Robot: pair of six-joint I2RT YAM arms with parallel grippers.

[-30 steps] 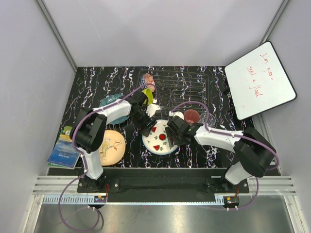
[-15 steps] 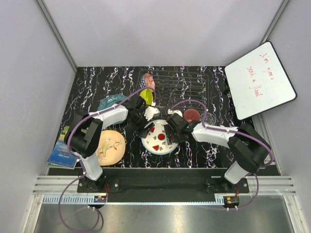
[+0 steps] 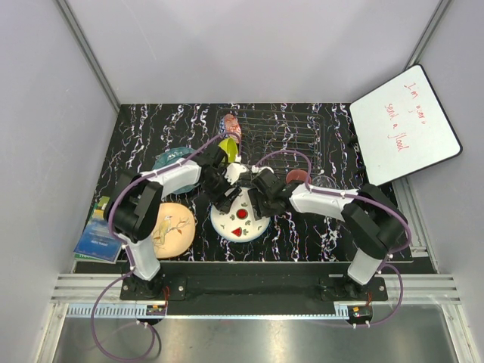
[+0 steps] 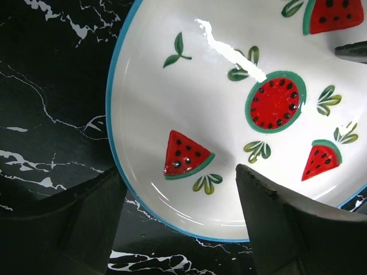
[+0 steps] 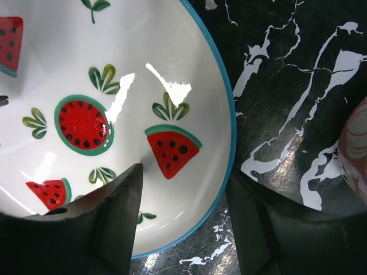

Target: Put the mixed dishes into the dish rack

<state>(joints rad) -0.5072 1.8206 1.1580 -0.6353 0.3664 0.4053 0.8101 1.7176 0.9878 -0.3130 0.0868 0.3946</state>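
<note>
Top external: watermelon plate (image 3: 240, 221) outside the dish rack (image 3: 291, 127)

The plate sits on the black marbled table (image 3: 151, 125), on the near side of the wire rack. The left gripper (image 4: 179, 172) and right gripper (image 5: 184, 172) meet over it from opposite sides. Each stands wide, one finger inside the blue rim and one outside.

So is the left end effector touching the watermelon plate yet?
Cannot tell. In the left wrist view the left end effector straddles the rim of the white plate, jaws open, but neither contact nor a gap shows plainly.
</note>
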